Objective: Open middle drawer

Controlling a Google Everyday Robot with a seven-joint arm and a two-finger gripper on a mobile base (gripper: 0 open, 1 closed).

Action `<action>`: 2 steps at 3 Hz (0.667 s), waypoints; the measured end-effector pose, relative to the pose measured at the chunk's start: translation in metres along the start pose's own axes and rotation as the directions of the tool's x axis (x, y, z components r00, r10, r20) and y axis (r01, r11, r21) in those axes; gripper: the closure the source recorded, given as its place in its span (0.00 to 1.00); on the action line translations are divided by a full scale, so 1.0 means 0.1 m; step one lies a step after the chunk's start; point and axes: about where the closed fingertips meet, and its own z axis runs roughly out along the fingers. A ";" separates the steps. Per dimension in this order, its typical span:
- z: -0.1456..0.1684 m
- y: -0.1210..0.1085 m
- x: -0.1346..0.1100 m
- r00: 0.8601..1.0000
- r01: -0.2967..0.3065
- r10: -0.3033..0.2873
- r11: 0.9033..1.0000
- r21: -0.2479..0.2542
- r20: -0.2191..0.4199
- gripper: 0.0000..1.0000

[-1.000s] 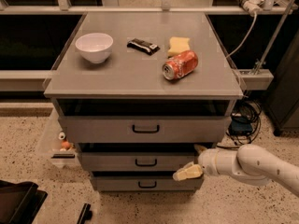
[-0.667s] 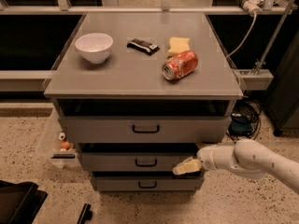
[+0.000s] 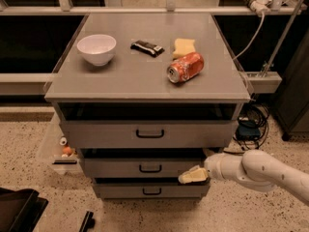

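Observation:
The middle drawer [image 3: 116, 167] is the middle one of three grey fronts, with a small black bar handle [image 3: 150, 168] at its centre. It stands slightly forward of the cabinet, with a dark gap above it. My gripper [image 3: 192, 176] reaches in from the right on a white arm [image 3: 260, 170]. Its pale tips are at the drawer front's lower right, a short way right of the handle.
On the cabinet top [image 3: 120, 76] are a white bowl [image 3: 96, 49], a dark snack packet [image 3: 147, 47], a yellow sponge [image 3: 184, 47] and a red can [image 3: 185, 66] on its side. The top drawer [image 3: 106, 134] and bottom drawer [image 3: 120, 190] have similar handles. A clear bin [image 3: 60, 146] stands left, cables right.
My gripper has moved a little down at the middle drawer's front, no nearer the handle. The drawers have not visibly moved.

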 end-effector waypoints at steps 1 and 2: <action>0.10 0.01 0.13 1.000 -0.023 0.023 1.000 0.020 -0.002 0.00; 0.23 0.00 0.14 1.000 -0.016 0.016 1.000 0.018 0.004 0.00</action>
